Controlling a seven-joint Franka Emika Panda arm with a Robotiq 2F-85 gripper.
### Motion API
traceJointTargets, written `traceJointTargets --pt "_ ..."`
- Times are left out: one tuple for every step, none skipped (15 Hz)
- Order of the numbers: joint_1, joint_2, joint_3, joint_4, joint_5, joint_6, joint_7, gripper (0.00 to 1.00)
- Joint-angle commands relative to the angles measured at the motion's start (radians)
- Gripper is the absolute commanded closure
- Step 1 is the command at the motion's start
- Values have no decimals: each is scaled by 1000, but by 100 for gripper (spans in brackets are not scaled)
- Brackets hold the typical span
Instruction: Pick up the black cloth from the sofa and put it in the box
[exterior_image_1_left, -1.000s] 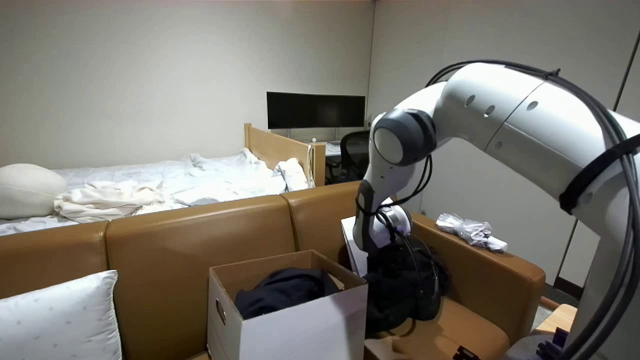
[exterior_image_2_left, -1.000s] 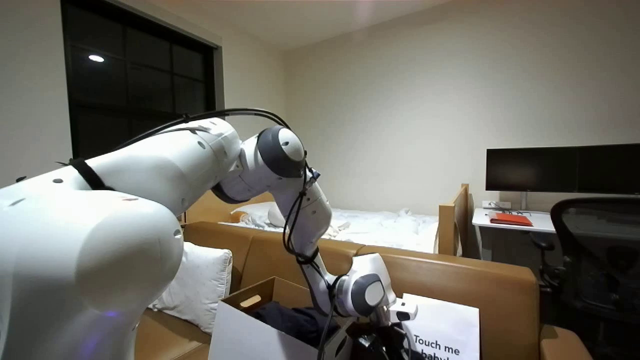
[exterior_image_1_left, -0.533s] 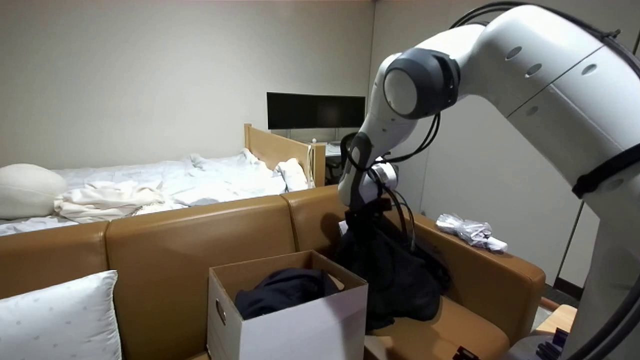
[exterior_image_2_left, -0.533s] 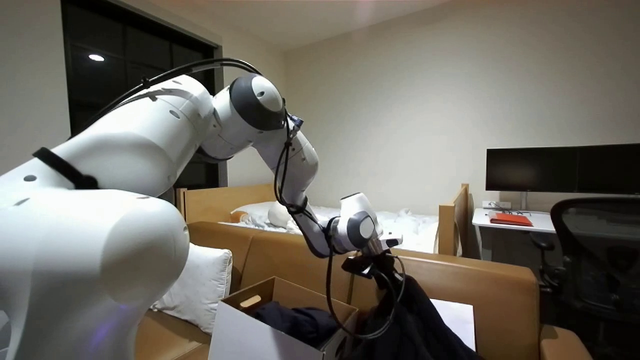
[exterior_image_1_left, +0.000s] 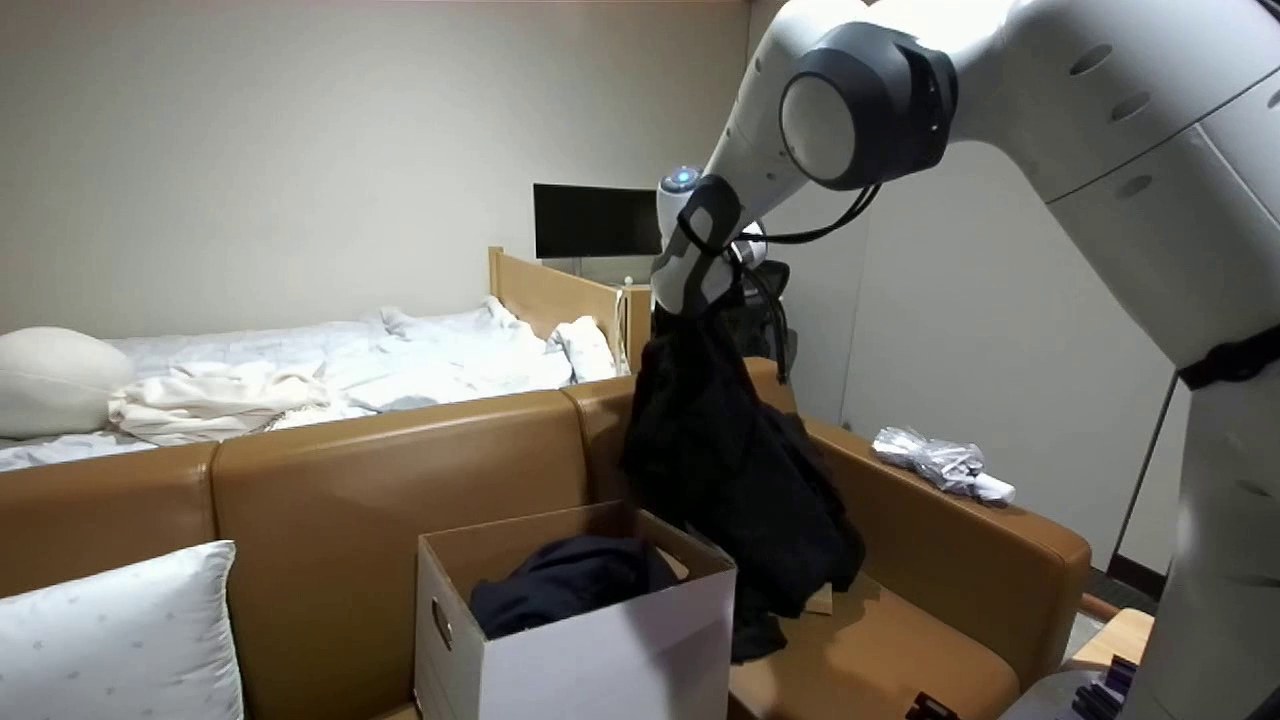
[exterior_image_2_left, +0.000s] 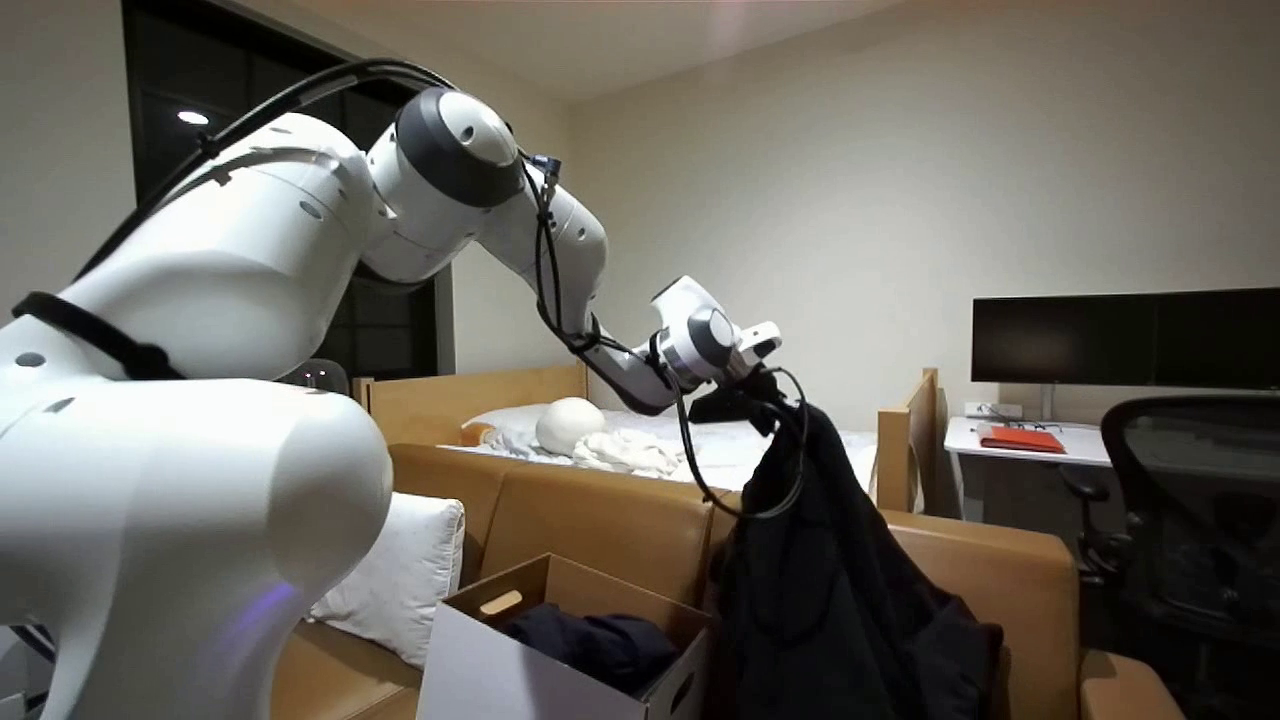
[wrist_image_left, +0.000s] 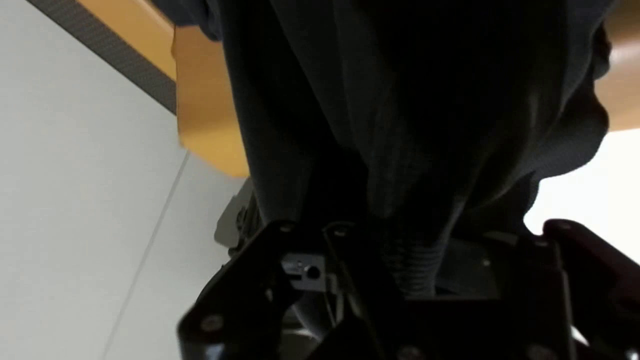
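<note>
Black cloth (exterior_image_1_left: 735, 470) hung from the fingers (wrist_image_left: 550, 270), pinched on a fold of it, above the sofa seat (exterior_image_1_left: 915, 635) that served as desk, toward the desk's back corner by the armrest (exterior_image_1_left: 950, 560); whether it touched the seat I couldn't tell. The box (exterior_image_1_left: 600, 665) stood just beside, a dark bundle (exterior_image_1_left: 575, 585) inside. I took the step for the lift; the next move, I judged, called for more height, a swing over the box, then letting go.

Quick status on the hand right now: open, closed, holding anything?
Hand: closed, holding the black cloth, which hangs down from it in both exterior views.
</note>
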Motion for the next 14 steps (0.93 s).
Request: traceJointTargets --pt "33 26 -137 190 -134 -113 86 100" --pt "-14 29 -128 258 -168 -174 33 99" --pt "2 -12 -70 145 -153 -115 74 99" --pt "-11 -14 -76 191 -180 -156 74 99" --pt "-23 -15 -77 219 -192 -174 73 99" --pt "-31 -13 -77 230 -193 -178 71 99" --pt "-20 -29 -71 190 -200 -141 58 100" --pt "-32 -41 -43 207 -191 -110 46 100" --pt "-43 -24 -36 261 -192 -77 66 100" --pt "-45 -2 -34 358 -183 -113 88 100" --pt "-47 11 -32 396 -182 -107 109 100" --pt "-45 22 -35 447 -186 -119 141 100" --pt "-45 33 -36 505 -189 -131 169 100" --pt "-16 58 -83 558 -145 -140 176 100"
